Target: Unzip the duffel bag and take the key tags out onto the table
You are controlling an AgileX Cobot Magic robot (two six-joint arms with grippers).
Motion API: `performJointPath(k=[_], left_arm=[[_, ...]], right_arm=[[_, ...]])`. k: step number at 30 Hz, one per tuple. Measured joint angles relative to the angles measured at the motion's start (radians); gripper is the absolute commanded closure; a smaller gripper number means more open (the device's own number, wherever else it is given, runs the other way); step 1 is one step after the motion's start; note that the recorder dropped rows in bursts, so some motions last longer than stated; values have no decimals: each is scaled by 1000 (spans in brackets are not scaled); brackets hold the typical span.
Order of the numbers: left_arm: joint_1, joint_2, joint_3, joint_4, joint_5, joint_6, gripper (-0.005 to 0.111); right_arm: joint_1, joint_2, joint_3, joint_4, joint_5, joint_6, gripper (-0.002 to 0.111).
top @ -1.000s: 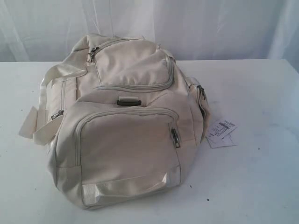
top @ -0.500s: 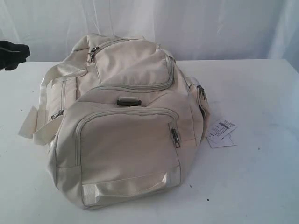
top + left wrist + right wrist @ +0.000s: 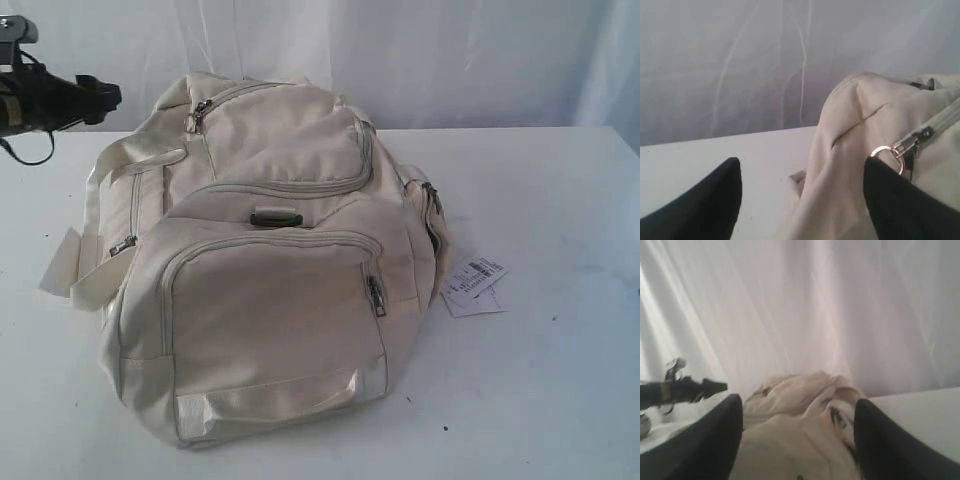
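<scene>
Left pincer (image 3: 801, 165): fingers spread wide, nothing between them. It hangs in the air over the far-left corner of the worktop (image 3: 560, 400), tips pointing at the far end of the duffel bag (image 3: 270, 290), close to it but not touching. In its wrist view one finger (image 3: 900, 205) sits just beside a metal zipper pull (image 3: 900, 147) with a ring on it; no contact seen. The other finger is over bare worktop.

Right pincer (image 3: 797, 402): fingers also apart, holding nothing. It is raised and looks about level over the bag toward the far edge. It does not show in the exterior view, so I cannot tell where it stands over the worktop.

The bag lies left of centre, long axis running from the far edge toward the near edge. Its far end reaches about the far edge and its near end stops just short of the near edge. The front pocket zipper pull (image 3: 375, 295) sits at the pocket's right side; the zippers that show look closed. The webbing handle (image 3: 100, 200) loops out toward the left edge, leaving a narrow strip of worktop there.

A white paper label (image 3: 472, 285) lies flat just off the bag's right side. Past it there is a wide bare stretch to the right edge and both right corners, with a few dark specks. A white curtain (image 3: 450, 60) hangs behind the far edge.
</scene>
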Motion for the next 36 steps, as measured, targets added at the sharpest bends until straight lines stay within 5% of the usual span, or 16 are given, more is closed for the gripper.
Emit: performJointPath(k=[10, 18, 22, 27, 36], left_arm=[[-100, 194, -263, 86, 165, -2, 35], [-108, 298, -317, 107, 194, -35, 37], [-108, 326, -319, 116, 169, -54, 57], [-110, 337, -321, 136, 127, -90, 107], [-108, 336, -321, 219, 99, -122, 107]], right_arm=[[0, 153, 0, -186, -116, 191, 47], [0, 227, 0, -196, -118, 165, 47], [0, 272, 0, -197, -120, 155, 47], [0, 407, 0, -181, -155, 153, 47], [11, 824, -178, -63, -353, 108, 47]])
